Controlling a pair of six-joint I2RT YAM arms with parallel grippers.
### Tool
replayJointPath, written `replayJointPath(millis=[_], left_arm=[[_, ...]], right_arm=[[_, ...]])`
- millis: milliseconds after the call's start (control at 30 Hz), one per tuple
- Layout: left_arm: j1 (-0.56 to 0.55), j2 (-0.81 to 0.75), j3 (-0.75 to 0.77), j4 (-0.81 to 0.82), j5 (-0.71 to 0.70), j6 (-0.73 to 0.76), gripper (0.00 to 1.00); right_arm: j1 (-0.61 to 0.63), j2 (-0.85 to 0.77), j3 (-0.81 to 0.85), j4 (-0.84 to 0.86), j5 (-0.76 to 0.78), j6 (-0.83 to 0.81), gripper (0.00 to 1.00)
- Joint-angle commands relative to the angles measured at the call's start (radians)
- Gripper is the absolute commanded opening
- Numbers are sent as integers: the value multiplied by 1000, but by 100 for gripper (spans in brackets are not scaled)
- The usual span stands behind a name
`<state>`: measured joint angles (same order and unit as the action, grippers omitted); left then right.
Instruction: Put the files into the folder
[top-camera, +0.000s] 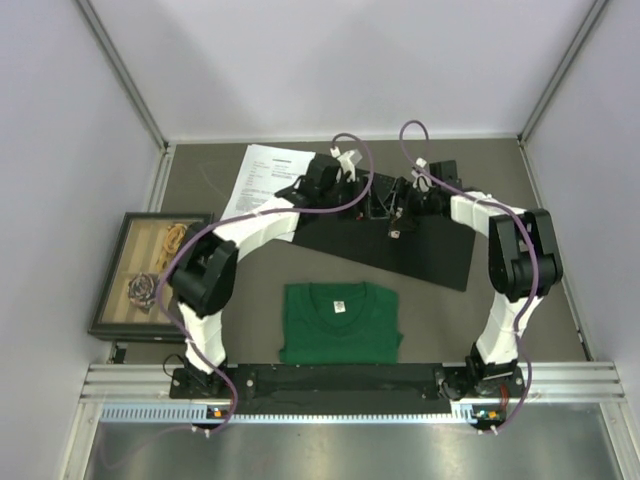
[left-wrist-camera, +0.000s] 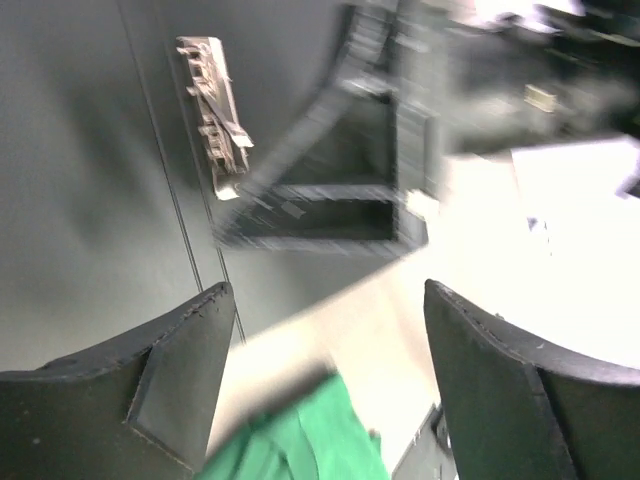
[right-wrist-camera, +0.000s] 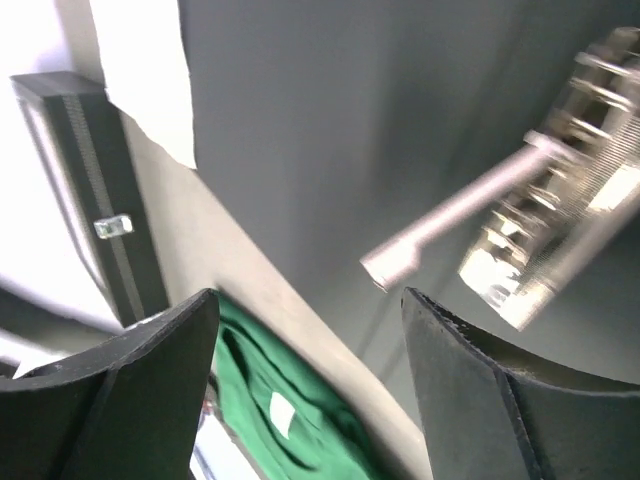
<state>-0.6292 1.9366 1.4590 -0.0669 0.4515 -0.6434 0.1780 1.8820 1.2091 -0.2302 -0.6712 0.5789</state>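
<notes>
The folder lies open in the middle of the table, black inner faces up. Its metal clip shows in the left wrist view and, with a raised lever, in the right wrist view. The files, white printed sheets, lie on the table left of the folder, partly under my left arm; a corner shows in the right wrist view. My left gripper hovers open and empty over the folder's middle, near the clip. My right gripper is open and empty beside the clip.
A folded green T-shirt lies in front of the folder; it also shows in the wrist views. A dark-framed picture box stands at the left edge. Grey walls close in the back and sides.
</notes>
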Motion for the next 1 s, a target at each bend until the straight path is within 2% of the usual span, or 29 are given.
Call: replayJointPath(millis=[0,33,200,333,567,733,833,967], left_arm=[[13,-158,-87,-51,-7,93,82],[16,-197,-112,-68,-11,99,82],[20,-303,-193,-106,4,119,82],[20,-350,-267,-103,3,106,83],[17,-347,-295,-88,55,61,83],[10,-297,-281,-77,53,41,84],[3,-210,-233,-74,36,33,81],[2,-59,-123,-64,23,37,69]], right_arm=[[20,31,16,223,-28,101,73],[18,45,51,248,-18,90,73],[5,127,226,135,54,-14,73],[-12,204,317,112,27,-36,73],[-60,374,529,72,-36,-66,73],[-80,434,698,-81,-21,-151,73],[-80,352,681,-132,63,-195,73],[-86,215,629,-346,388,-179,75]])
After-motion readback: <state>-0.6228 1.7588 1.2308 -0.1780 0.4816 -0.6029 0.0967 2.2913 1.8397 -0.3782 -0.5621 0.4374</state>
